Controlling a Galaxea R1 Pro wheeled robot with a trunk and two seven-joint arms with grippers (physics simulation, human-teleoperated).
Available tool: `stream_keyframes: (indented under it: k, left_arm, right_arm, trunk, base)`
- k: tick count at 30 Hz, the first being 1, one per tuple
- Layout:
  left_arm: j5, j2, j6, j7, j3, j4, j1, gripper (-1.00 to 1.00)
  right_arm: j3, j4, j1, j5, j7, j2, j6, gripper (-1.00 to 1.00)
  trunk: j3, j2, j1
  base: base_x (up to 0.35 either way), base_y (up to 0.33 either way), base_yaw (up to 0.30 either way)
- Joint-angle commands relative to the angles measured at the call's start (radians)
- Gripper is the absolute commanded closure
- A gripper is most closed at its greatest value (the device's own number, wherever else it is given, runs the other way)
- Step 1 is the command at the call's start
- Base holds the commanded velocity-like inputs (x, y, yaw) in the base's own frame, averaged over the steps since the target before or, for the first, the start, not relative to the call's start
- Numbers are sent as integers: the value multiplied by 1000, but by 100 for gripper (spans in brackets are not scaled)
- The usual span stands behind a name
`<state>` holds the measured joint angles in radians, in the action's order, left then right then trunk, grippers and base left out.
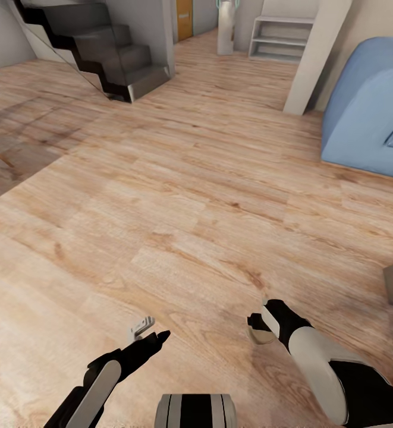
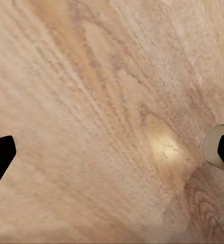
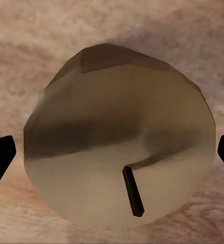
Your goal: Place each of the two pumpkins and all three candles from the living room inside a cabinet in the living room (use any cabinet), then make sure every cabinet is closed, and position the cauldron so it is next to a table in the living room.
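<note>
Head view: I look down over a wide stretch of light wood floor point(image 1: 178, 196). My right gripper point(image 1: 260, 329) hangs low over the boards near the bottom of the frame, and a tan-beige candle point(image 1: 261, 336) sits at its tip, partly covered by the black fingers. In the right wrist view the candle point(image 3: 119, 137) lies between my two fingertips point(image 3: 1, 157), seen end-on, round and faceted, with a short dark wick point(image 3: 133, 191) sticking out of its face. Both fingertips show at the outer edges of that view, with a strip of floor visible between each tip and the candle's side, so the right gripper is spread apart around the candle and not pressing on it. Whether the candle rests on the floor I cannot tell for certain, though its shadow falls close against it on the boards. My left gripper point(image 1: 151, 339) hangs over bare floor, well apart from the right one; a small white bracket-like part point(image 1: 140, 326) shows just behind its fingers. In the left wrist view its fingertips point(image 2: 0, 157) stand wide apart at the two edges, floor point(image 2: 106, 117) between them, and a sliver of the candle point(image 2: 211, 145) appears beside one fingertip. Surroundings: a dark staircase point(image 1: 95, 41) at the far left, a pale blue sofa point(image 1: 368, 113) at the right, a white slanted column point(image 1: 318, 56) beside the sofa, and pale shelves point(image 1: 282, 38) beyond.
</note>
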<state>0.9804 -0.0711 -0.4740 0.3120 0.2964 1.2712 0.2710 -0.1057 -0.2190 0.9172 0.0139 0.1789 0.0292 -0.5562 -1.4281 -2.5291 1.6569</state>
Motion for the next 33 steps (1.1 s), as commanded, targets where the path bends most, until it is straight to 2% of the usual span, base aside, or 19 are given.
stream_keyframes:
  k: [1,4,22,23,33]
  left_arm:
    - [11,-1,0,10,2,1,1,-100]
    - [11,-1,1,10,2,1,1,-100]
    - [11,-1,1,3,2,-1,1,-100]
    - [11,-1,1,3,2,-1,1,-100]
    - [11,-1,3,5,7,-1,1,-100]
  right_arm:
    - [-8,-2,0,2,5,1,-4,-100]
    - [-8,-2,0,3,5,0,-4,-100]
    - [-9,-3,0,3,1,0,-4,-100]
    - [-9,-3,0,3,1,0,-4,100]
    - [-9,-3,0,3,2,-1,-4,100]
  trunk:
    - [-5,-1,0]
    - [-16,-1,2]
    - [-16,-1,2]
    - [-16,-1,2]
    - [-16,-1,2]
  base:
    - [0,0,0]
    - [0,0,0]
    - [0,0,0]
    - [0,0,0]
    - [0,0,0]
